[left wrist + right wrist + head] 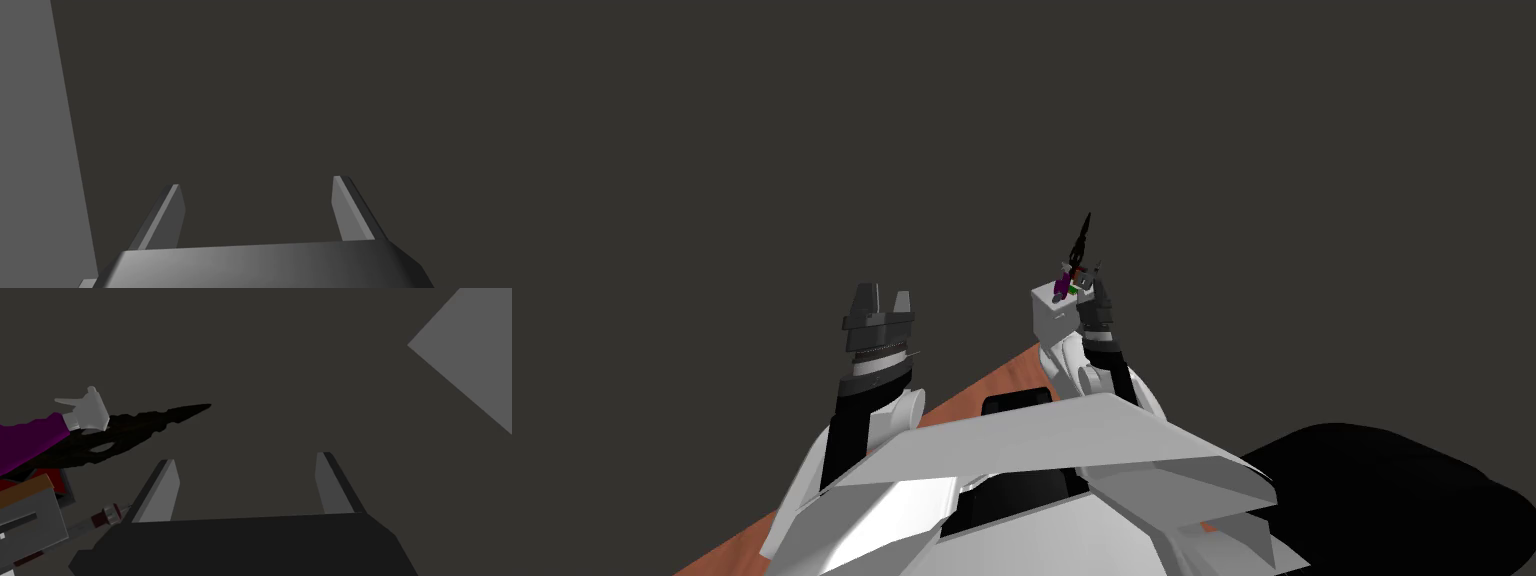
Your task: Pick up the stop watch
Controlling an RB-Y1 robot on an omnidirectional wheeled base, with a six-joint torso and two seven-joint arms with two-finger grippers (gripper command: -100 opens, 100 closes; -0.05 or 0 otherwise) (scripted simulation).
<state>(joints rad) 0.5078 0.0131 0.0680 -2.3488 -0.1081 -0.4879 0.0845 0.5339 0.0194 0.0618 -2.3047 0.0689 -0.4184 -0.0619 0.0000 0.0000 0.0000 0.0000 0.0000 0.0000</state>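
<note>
A small white block point(1052, 310) stands in front of me, to the right, with a cluster of small things point(1068, 282) on top. Among them are a purple spray bottle with a white trigger head, a black spiky piece point(150, 420) and a grey boxy item point(30, 515) with an orange edge and a dark slot. Which of these is the stop watch I cannot tell. My right gripper point(1090, 272) point(246, 459) is open beside the cluster, with nothing between its fingers. My left gripper point(884, 295) point(258, 182) is open too, held up apart from the block.
Only an empty dark grey backdrop lies ahead of both hands. A strip of reddish-brown floor point(992, 385) runs below the block. There is a black area point(1392, 490) at the lower right.
</note>
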